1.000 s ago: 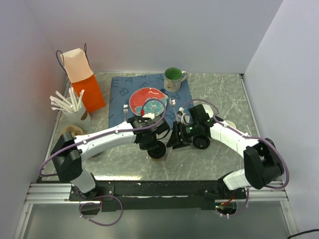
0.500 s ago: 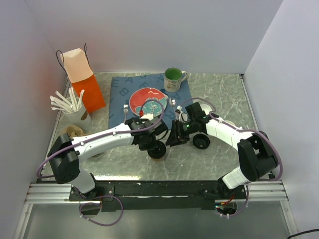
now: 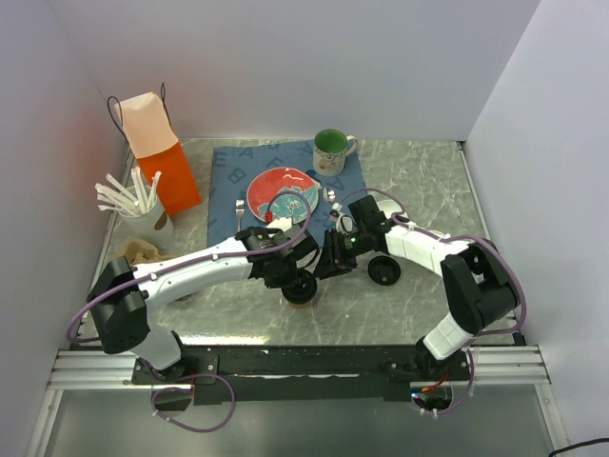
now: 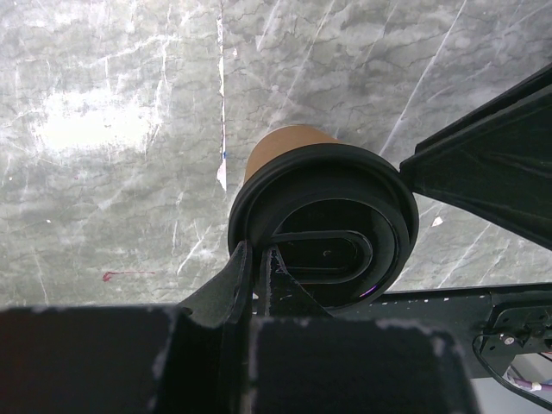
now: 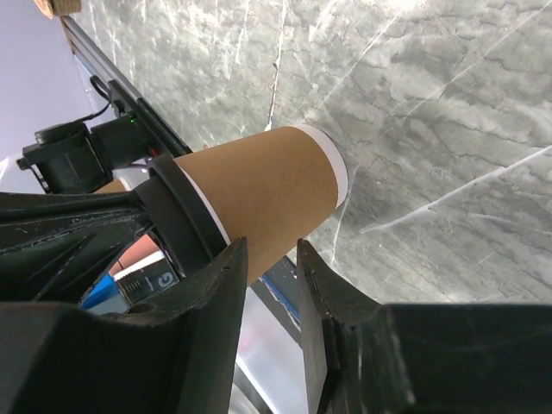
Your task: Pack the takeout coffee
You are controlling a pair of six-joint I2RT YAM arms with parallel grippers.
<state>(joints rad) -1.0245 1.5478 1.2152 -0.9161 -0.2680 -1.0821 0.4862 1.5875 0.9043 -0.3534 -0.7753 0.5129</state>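
Over the last second the left gripper (image 4: 256, 259) has not stirred. Its fingers are almost together, nipping the rim of the black lid at about 7 o'clock in the left wrist view, so it has the takeout coffee (image 4: 323, 207) by its lid. The cup stands upright on the marble table (image 3: 428, 181), at about 6 o'clock from the red plate (image 3: 259, 187) and just off the blue cloth (image 3: 228, 167).

The change is on the right. The right gripper (image 5: 269, 252) has slid in from 3 o'clock, and its elbow has swung in with it, so its tips now sit at the cup's brown wall. Its fingers stand a narrow gap apart, narrower than the cup, with nothing between them. Whether they touch the paper I cannot tell. I judge this to be a steadying of the cup or the start of a handover, with the carry to the bag not yet begun.

Counted from left to right:
- one cup of white sticks (image 3: 143, 205)
- one brown lump (image 3: 141, 250) at 6 o'clock from it, which I cannot make out
- one orange paper bag (image 3: 157, 162), upright at the table's 10 o'clock
- one blue cloth
- one red plate, with one piece of cutlery at each side, two in all
- one lidded coffee
- one green mug (image 3: 330, 148) at 12 o'clock
- one loose black lid (image 3: 384, 271), just beside the right gripper at its 3 o'clock

There are two arms.
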